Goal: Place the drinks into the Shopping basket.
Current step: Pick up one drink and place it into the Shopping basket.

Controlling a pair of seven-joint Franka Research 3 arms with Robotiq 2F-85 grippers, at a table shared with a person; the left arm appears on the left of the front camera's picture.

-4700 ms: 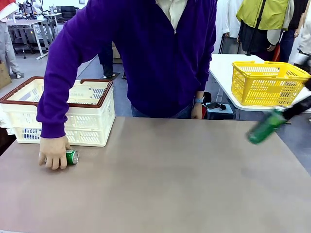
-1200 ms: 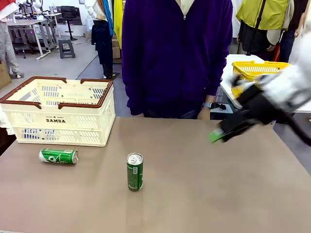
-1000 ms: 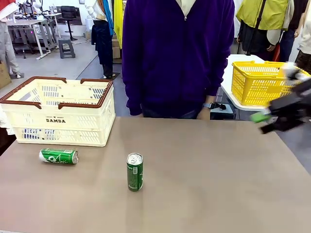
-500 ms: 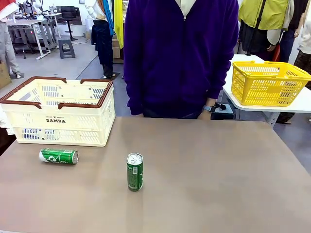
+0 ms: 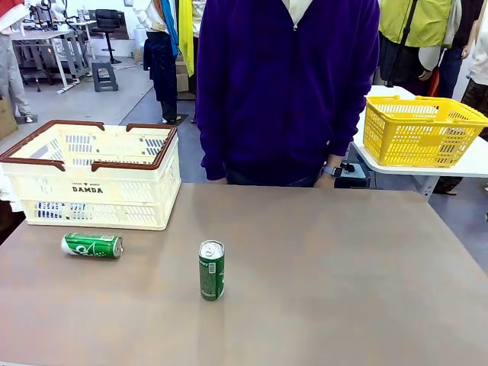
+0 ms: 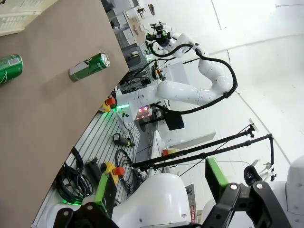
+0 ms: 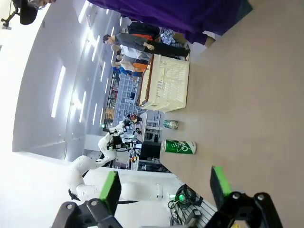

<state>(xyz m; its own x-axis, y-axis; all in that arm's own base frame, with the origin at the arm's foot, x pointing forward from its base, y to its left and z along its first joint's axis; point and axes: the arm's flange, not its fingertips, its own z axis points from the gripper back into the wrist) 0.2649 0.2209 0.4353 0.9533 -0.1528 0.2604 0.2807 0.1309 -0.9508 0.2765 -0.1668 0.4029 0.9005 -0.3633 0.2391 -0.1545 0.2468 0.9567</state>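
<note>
Both drinks are sitting out on the table (image 5: 343,290), and neither is in the Shopping basket (image 5: 99,200). The lying can (image 5: 92,245), green, is resting on its side just in front of the basket's printed wall, on the robot's side of it, with its silver top pointing toward the basket's right end. The upright can (image 5: 212,270), also green, is standing farther from the basket, out past its right front corner and nearer the robot. The two cans are sitting apart and nothing is touching either one.

A person (image 5: 282,84) in a purple top is standing at the table's far edge, off the basket's right end, with arms hanging down. A yellow basket (image 5: 419,130) is sitting well apart from the Shopping basket, on a white table (image 5: 473,162) beyond the person.

From the left wrist, the left gripper (image 6: 158,168) is hanging clear of the table with its fingers (image 6: 101,192) spread wide and gripping nothing. The upright can (image 6: 89,66) and the lying can (image 6: 9,69) are showing far off, the lying one nearer the basket's corner (image 6: 19,14). From the right wrist, the right gripper (image 7: 165,173) is likewise gaping, its fingers (image 7: 110,190) wide apart and holding nothing. The upright can (image 7: 178,147) is the nearer one, and the lying can (image 7: 170,124) is sitting between it and the basket (image 7: 167,88).
</note>
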